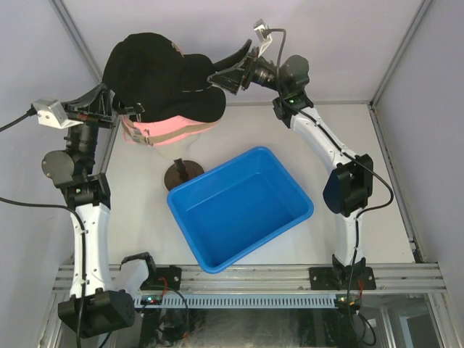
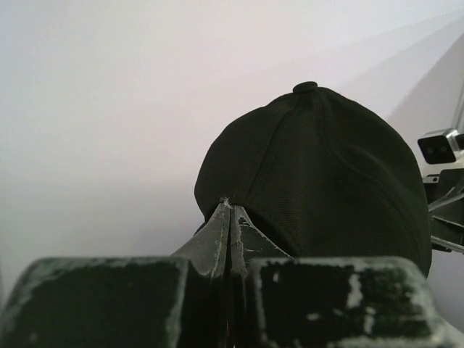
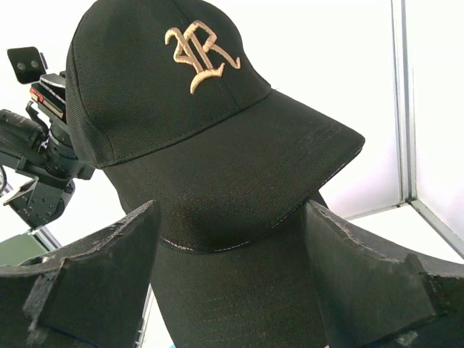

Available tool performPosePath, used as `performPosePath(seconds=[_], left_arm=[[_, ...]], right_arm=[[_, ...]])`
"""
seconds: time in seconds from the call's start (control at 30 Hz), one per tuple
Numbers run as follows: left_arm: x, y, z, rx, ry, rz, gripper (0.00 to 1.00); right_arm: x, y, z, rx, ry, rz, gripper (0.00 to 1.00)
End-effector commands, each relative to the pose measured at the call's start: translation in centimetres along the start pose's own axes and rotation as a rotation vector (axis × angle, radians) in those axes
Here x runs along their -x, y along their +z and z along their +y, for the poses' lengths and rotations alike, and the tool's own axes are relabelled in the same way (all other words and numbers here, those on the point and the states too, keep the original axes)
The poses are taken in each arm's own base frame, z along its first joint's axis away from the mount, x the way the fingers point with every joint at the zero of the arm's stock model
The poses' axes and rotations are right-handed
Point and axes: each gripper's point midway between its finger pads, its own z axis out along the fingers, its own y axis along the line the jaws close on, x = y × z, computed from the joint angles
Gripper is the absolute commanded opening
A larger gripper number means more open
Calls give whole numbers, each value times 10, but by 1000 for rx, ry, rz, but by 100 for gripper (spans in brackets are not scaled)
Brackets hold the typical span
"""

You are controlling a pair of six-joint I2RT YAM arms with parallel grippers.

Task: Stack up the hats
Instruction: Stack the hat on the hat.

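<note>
Left gripper (image 2: 229, 206) sits at 8 o'clock of the black cap (image 1: 156, 69), jaws pressed together at its rear rim; can't tell if fabric is pinched. The cap tops a pink cap (image 1: 177, 129) on the mannequin stand (image 1: 181, 172), at the table's 11 o'clock. Right gripper (image 1: 226, 67) is at the cap's 3 o'clock, spread wide, brim tip between its fingers.

This is a robotics lab, a closed test cell by the look of it. The left arm (image 1: 87, 217) and the right arm (image 1: 330, 145) are bolted to an aluminium rail (image 1: 246, 275) at the near edge of a white table (image 1: 362, 217). Plain pale panels (image 1: 254, 43) set between metal posts (image 1: 75, 36) wall it in. Loose cables (image 1: 36, 204) trail off, and a small camera (image 1: 49, 112) rides a wrist. The props are a blue bin (image 1: 239, 210) and a mannequin stand (image 1: 181, 172) wearing caps (image 1: 163, 80).
</note>
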Motion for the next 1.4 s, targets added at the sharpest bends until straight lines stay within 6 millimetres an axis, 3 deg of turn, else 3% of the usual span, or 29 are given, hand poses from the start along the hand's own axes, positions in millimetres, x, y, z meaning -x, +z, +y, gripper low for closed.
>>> performPosePath(seconds=[0.0,0.73,1.37], left_arm=[[29,2,-5,16,132,-12,2],[30,17,18,124,214,20,2],[-38,-8,21,142,224,165,3]], right_arm=[[29,6,30,52,-67,-38,77],[21,8,22,31,-21,-7,77],[7,-6,2,-3,-9,-1,77]])
